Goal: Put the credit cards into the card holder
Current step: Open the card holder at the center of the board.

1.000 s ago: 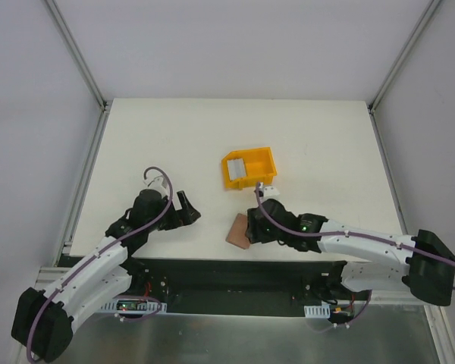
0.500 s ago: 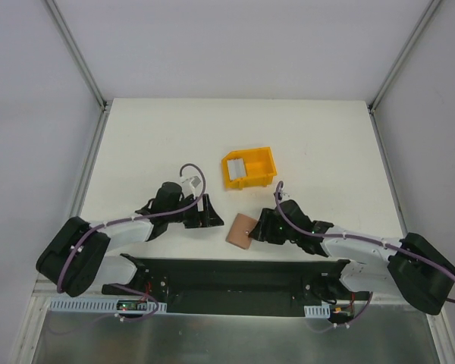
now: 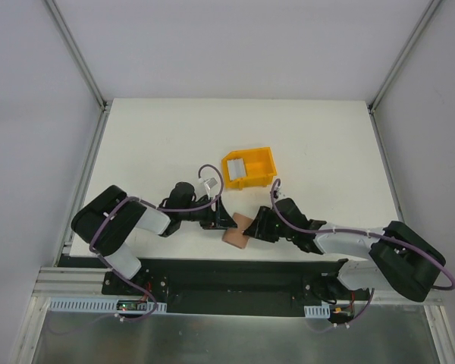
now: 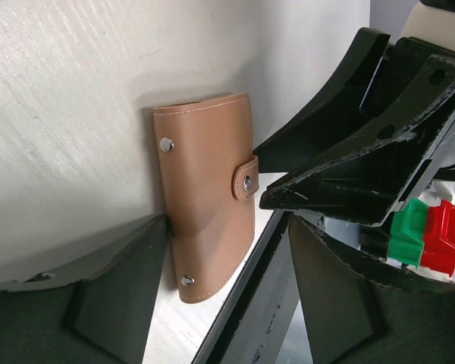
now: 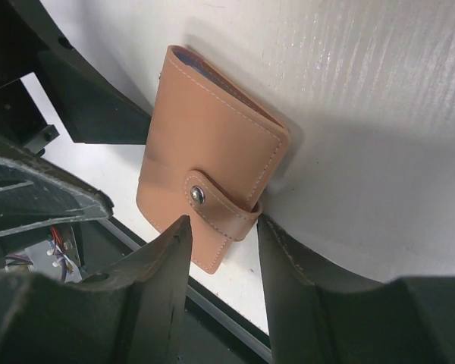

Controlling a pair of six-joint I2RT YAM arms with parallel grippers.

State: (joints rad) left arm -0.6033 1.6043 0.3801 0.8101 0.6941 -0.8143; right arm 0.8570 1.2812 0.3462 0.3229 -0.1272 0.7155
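The card holder is a closed brown wallet with its tab clasp snapped, lying flat near the table's front edge. In the left wrist view one short end of the card holder sits between my left gripper's spread fingers; the left finger touches its edge and the other stands well off. From the opposite side my right gripper straddles the clasp end of the card holder, its jaws apart, one finger against the tab. A pale grey credit card lies in the yellow bin.
The yellow bin stands just behind the two grippers. The table's front edge and the black base rail run right beside the holder. My left gripper and right gripper face each other, almost touching.
My left arm has swung right across the table to the holder, its jaws narrowing. The right jaws have narrowed a little at the clasp end. The holder now lies flat.
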